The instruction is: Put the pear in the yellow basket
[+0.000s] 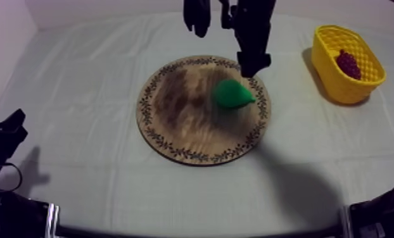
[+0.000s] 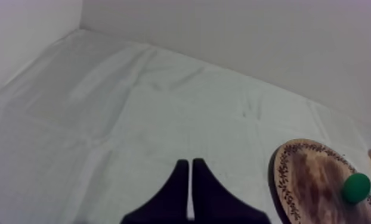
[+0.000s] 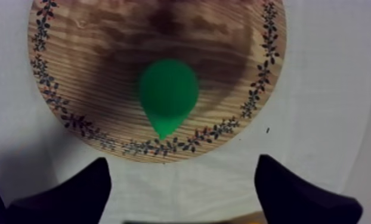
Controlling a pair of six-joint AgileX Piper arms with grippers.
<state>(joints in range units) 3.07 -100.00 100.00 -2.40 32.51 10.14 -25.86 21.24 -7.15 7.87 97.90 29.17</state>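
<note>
**Pear** (image 1: 232,93): green, lying on its side on the board (image 1: 174,130), toward the rim nearest the basket. Nothing touches it.

**Board:** round, with a patterned rim, at the middle of the worktop (image 1: 79,82).

**Basket** (image 1: 336,85): yellow, on the right side of the worktop, well apart from the board. It holds grapes (image 1: 348,63) and no pear.

**Right pincer** (image 1: 254,63): hangs above the board's far rim, just beside the pear. Its fingers are spread wide with nothing between them. In the right wrist view the pear lies ahead of the gap, not inside it.

**Left pincer** (image 1: 8,130): low at its own side, far from the board. Its fingers lie together as a narrow wedge and hold nothing.

**Progress:** early, by my judgement. The right arm is close to the pear, but the descent, grasp, lift, carry to the basket and release are all left to do.
</note>
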